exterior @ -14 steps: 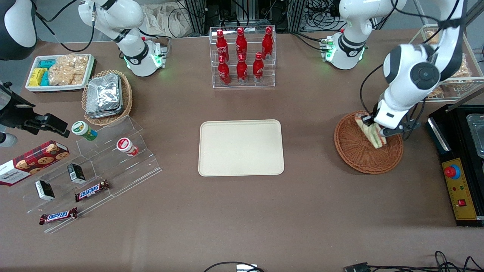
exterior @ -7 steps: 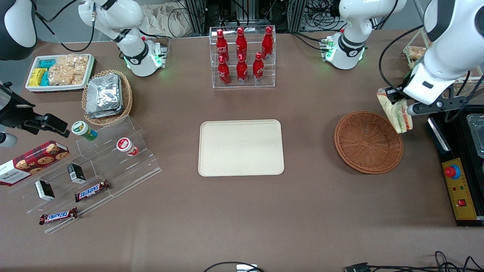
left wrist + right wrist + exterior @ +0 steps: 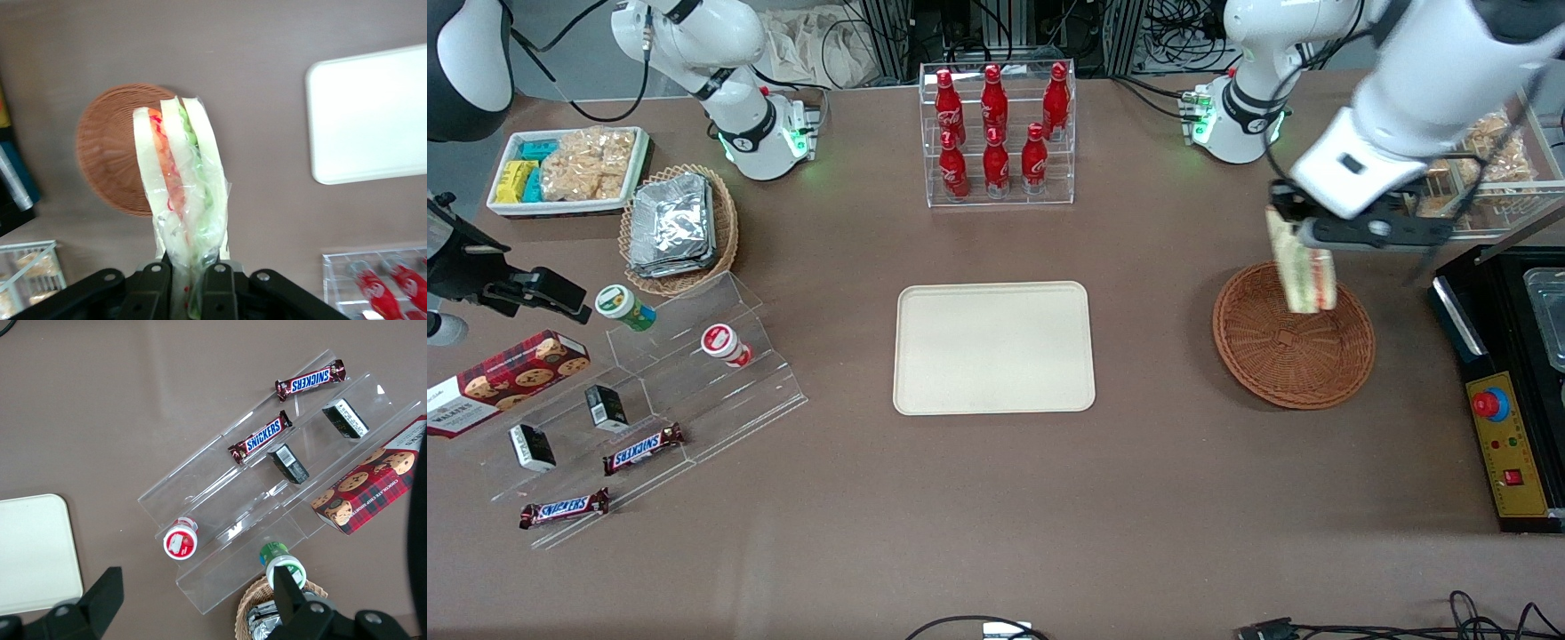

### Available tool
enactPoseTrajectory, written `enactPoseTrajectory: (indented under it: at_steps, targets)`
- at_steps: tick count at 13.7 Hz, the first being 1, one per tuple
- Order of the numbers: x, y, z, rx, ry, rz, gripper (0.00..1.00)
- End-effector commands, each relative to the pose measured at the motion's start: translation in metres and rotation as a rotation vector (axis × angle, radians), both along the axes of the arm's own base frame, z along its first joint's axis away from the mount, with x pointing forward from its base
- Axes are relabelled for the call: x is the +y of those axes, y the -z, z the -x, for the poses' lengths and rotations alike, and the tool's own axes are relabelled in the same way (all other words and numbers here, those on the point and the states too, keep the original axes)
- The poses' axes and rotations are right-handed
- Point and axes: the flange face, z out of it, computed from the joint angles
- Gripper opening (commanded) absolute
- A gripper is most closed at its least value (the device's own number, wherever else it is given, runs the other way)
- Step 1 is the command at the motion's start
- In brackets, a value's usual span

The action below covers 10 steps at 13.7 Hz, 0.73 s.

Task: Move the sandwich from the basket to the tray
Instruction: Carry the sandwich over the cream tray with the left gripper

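Now gripper (image 3: 1288, 233) clamped on sandwich (image 3: 1303, 271), raised | basket (image 3: 1294, 356) directly below it | tray (image 3: 994, 348) well aside, toward parked arm.

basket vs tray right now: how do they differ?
Shape: the basket is round, the tray is a rounded-corner rectangle.
Look: the basket is reddish-brown woven wicker, the tray smooth cream-beige.
Place: the basket sits toward the working arm's end of the table, with the gripper above it shut on the sandwich; the tray lies mid-table with nothing over it.
Shared: both rest flat on the table with nothing in them.
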Motion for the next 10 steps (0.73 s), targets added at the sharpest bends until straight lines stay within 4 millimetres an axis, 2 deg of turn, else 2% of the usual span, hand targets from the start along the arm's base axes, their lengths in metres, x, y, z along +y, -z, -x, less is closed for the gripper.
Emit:
enactPoseTrajectory:
  at_steps: [1,3,5,6,8,10]
  targets:
    - [-0.08,-0.001,0.012,0.039,0.058,0.04,0.0]
    - [-0.146,0.004,0.029,0.044,0.014,0.073,0.0]
    - [-0.2,0.015,0.041,0.011,0.017,0.047,0.0]
    - [-0.217,0.026,0.044,0.009,0.036,0.032,0.0]
    - [-0.23,0.051,0.034,0.001,0.04,0.062,0.0]
    - [-0.242,0.091,0.036,-0.027,0.063,0.053,0.0]
